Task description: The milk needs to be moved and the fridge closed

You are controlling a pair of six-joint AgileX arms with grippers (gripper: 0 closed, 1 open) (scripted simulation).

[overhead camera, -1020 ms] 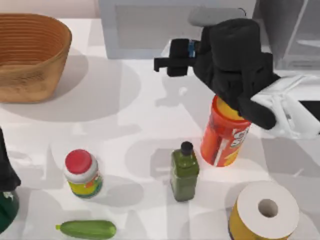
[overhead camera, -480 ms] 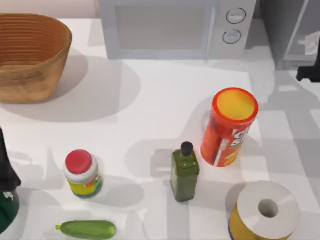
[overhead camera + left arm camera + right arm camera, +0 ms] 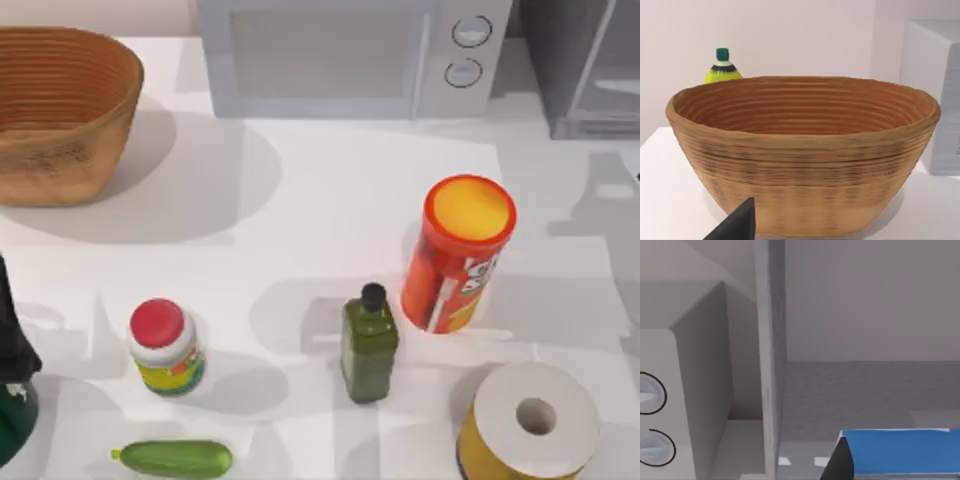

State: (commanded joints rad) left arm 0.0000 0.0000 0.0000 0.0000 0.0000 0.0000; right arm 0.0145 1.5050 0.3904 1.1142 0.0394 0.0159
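Milk (image 3: 900, 457) held low in right wrist view, facing fridge (image 3: 771, 355) interior; right end effector's grip state unclear; left arm (image 3: 12, 350) parked lower left.

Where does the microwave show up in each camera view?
Top view: the microwave stands at the table's back edge, near the centre.
Left wrist view: it is the pale box beside the basket.
Right wrist view: its knob side, next to the fridge frame.
Shared landmark: its two round knobs.

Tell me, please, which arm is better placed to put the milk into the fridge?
The right arm. Its wrist view shows the milk right at its claw, facing the fridge interior. The left arm is parked at the table's left edge, facing the basket.
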